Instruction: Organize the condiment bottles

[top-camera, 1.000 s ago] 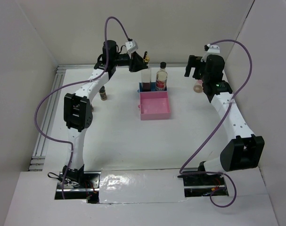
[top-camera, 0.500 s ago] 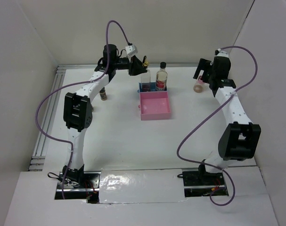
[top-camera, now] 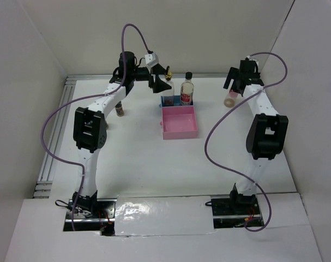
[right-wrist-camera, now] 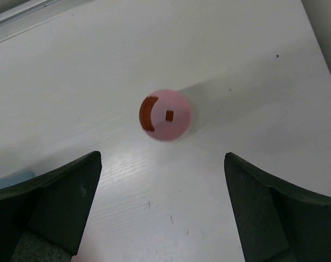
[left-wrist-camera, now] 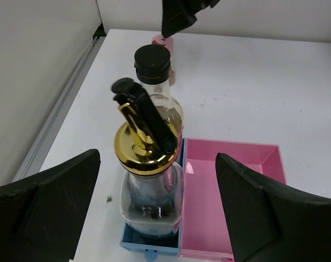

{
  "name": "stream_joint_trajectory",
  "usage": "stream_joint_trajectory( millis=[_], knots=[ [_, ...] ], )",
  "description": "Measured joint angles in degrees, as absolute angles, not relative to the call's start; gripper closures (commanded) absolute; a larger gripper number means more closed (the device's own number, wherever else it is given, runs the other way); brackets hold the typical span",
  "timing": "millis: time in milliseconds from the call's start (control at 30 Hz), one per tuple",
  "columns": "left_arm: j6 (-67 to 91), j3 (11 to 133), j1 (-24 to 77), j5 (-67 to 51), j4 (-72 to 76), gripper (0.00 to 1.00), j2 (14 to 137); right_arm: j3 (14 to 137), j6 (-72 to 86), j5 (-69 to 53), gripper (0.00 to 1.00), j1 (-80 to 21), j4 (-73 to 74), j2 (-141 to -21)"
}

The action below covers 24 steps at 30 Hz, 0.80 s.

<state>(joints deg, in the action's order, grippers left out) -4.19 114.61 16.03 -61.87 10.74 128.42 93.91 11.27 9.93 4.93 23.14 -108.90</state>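
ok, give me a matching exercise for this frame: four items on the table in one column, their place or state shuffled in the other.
1. tall clear glass bottle with gold-and-black pourer top
2. small pink-capped jar
3. shallow pink plastic tray
4. small dark-lidded spice jar

A. empty
B. bare table, left of both trays
C. standing in the shallow blue tray
D. bare table, below the open right end effector

Pairs: 1-C, 2-D, 3-A, 4-B

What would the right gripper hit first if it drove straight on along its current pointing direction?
Likely the pink-capped jar: it sits ahead, between the open fingers of the right gripper, cap facing the camera. Gap to it is unclear.
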Motion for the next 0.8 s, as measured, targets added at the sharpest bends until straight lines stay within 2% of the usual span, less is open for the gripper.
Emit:
stream_joint_trajectory(
  millis=[267, 467, 533, 567, 633, 667, 733, 767, 800],
  knots=[
    [-4.29, 114.61, 15.88, -61.17, 10.61, 0.01, 127.83, 102.96, 9.78, 14.26, 0.03, 5.04, 24.73, -121.25],
    [-4.56, 114.24, 15.84, -59.75, 10.0, 0.01, 124.27, 107.37, 9.06, 14.94, 0.14, 5.04, 25.63, -126.32],
    [-4.51, 113.84, 15.79, -59.53, 9.76, 0.01, 122.45, 107.37, 8.86, 15.29, 0.23, 4.99, 25.74, -126.43],
    [-4.43, 113.73, 15.77, -59.42, 9.61, 0.01, 121.51, 107.37, 8.84, 15.59, 0.3, 4.82, 25.74, -126.43],
    [-4.23, 113.71, 15.55, -59.35, 9.08, 0.01, 119.92, 107.37, 8.73, 16.05, 0.38, 4.69, 25.63, -126.41],
    [-4.16, 113.71, 15.44, -59.31, 8.88, 0.01, 119.15, 107.33, 8.62, 16.29, 0.5, 4.64, 25.61, -126.41],
    [-4.1, 113.71, 15.31, -59.22, 7.97, 0.01, 117.8, 107.26, 8.4, 16.8, 0.62, 4.58, 25.34, -126.41],
    [-4.1, 113.71, 15.2, -59.16, 7.33, 0.01, 117.19, 107.26, 8.43, 17.1, 0.72, 4.54, 25.26, -126.37],
    [-4.1, 113.67, 15.05, -58.96, 6.63, 0.01, 116.53, 107.24, 8.45, 17.39, 0.75, 4.51, 25.3, -126.37]
  ],
)
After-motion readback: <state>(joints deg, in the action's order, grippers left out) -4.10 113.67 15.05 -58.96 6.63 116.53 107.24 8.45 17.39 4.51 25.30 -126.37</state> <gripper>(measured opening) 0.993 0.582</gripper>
